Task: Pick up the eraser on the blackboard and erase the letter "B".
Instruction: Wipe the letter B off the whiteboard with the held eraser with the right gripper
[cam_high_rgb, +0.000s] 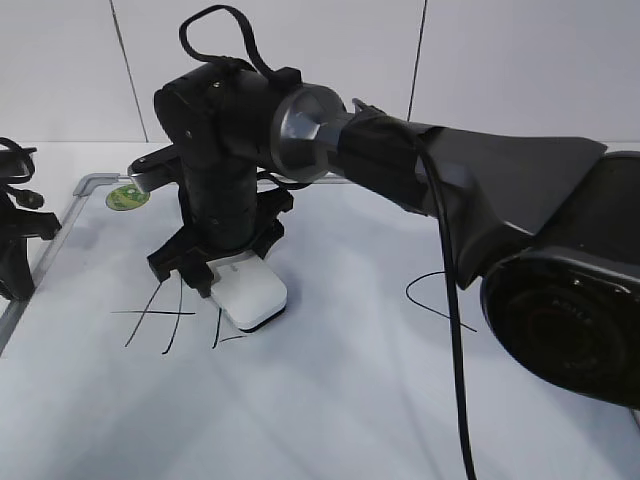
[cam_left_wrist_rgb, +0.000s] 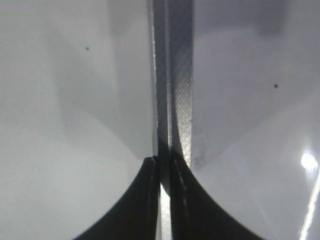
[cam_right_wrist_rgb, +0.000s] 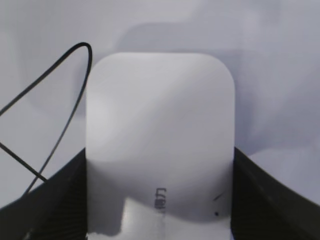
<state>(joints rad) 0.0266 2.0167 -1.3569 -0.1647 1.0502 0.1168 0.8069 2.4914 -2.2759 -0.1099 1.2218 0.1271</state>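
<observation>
Both fingers of the right hand (cam_right_wrist_rgb: 160, 200) clamp the eraser (cam_right_wrist_rgb: 160, 135) flat on the blackboard (cam_high_rgb: 350, 400)

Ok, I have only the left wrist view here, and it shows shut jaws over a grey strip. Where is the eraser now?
Observer: The eraser is between the right jaws, flat on the board.
Operator: Is it at the letter to erase?
Observer: It sits just right of the A. Only a few thin strokes show at its left edge.
Operator: And the C?
Observer: The C is whole, apart from the eraser, further right.
</observation>
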